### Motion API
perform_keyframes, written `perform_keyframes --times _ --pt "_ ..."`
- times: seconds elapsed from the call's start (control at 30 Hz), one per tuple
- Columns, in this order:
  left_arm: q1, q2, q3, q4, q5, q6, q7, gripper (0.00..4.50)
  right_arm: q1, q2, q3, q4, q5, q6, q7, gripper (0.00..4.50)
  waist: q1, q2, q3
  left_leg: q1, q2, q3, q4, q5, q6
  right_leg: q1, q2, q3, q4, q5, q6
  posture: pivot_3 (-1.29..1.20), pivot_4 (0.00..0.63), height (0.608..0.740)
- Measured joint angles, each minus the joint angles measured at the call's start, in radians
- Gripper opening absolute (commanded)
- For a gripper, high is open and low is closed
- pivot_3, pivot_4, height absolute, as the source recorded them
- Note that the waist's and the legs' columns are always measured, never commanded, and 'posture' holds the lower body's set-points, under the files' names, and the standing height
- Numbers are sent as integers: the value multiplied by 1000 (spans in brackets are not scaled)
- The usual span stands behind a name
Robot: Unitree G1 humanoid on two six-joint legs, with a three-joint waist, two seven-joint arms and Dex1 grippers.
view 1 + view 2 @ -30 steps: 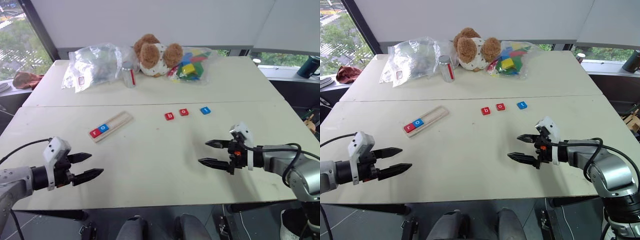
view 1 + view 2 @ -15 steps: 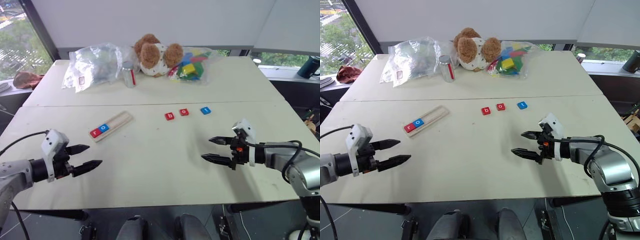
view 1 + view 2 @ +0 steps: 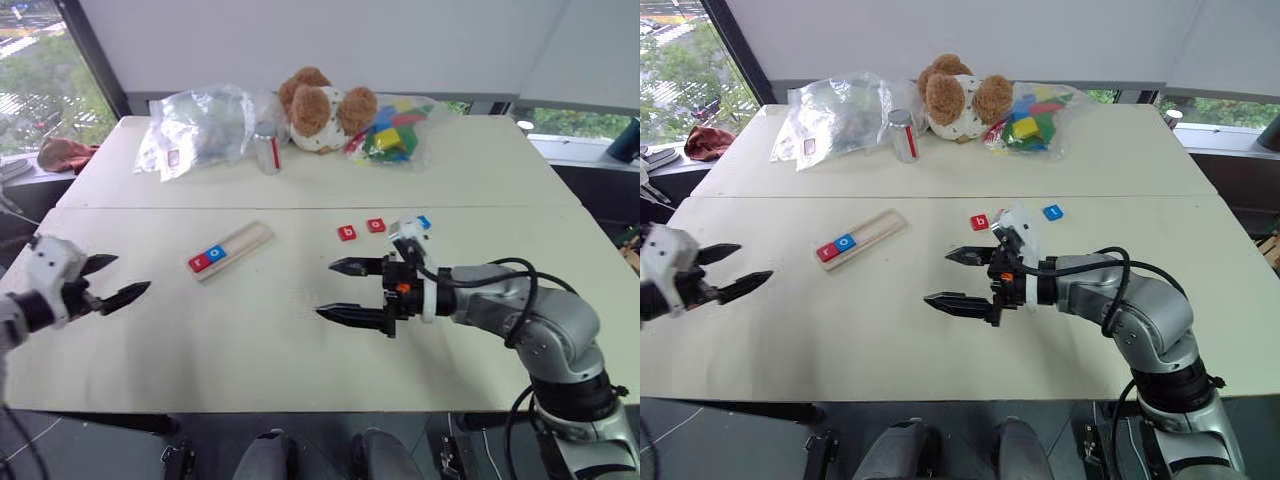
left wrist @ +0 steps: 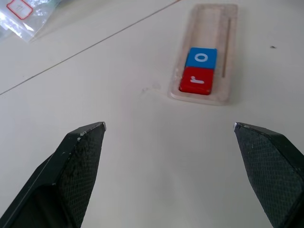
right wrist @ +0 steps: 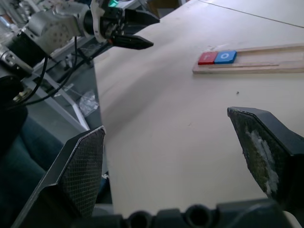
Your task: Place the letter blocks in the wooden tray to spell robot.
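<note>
Now look at the wooden tray (image 3: 228,249): it lies slanted on the desk (image 3: 250,340) at about 10 o'clock from the scene's centre, with the red r block (image 3: 198,264) at its near end and the blue o block (image 3: 213,254) touching it. The rest of the groove is bare. Your left wrist view shows both letters plainly (image 4: 198,78), along with a thin line scored along the tray.

At 1 o'clock you have the red b block (image 3: 347,233), a second red block (image 3: 376,225) just beside it, and a blue block (image 3: 1053,212) that the left eye view partly hides behind the right wrist.

Your right end effector (image 3: 352,291) reaches toward 9 o'clock above the desk's centre, fingers wide apart, holding nothing. Your left end effector (image 3: 109,281) hovers off the 9 o'clock edge, pointing toward 3 o'clock, fingers likewise spread and empty.
</note>
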Motion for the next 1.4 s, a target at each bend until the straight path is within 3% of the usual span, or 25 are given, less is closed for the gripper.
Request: perform_keyframes --times 0.3,0.6,0.93,1.13,1.4 --pt "-199 -108 -170 296 96 -179 -82 4458 16 -46 15 62 -71 -53 7 4477 -15 -2 -1 -3 0 0 1 0 0 -5 1 -1 3 0 1 0 150 740" --pt "-373 -198 -199 542 170 -359 -43 4458 32 -60 11 62 -81 -64 4 4477 -11 -2 -1 -2 0 0 4 0 0 -5 1 -1 8 1 2 0 150 740" --pt "-495 -164 -214 643 180 -336 -130 4458 73 -82 -22 33 -79 -57 -6 4477 -8 -3 -1 -2 0 0 4 0 0 -5 1 -1 8 1 2 0 150 740" --pt "-617 -204 -274 757 249 -378 -151 4458 83 -86 -31 19 -78 -53 -13 4477 -4 -3 -1 -3 -1 1 5 0 0 -5 2 -2 8 1 2 0 150 740" --pt "-702 -253 -303 895 333 -428 -38 4458 131 -98 -78 -47 -38 -15 -61 4477 -8 -3 -1 -2 -1 1 5 1 0 -6 2 -2 9 1 2 0 150 740"
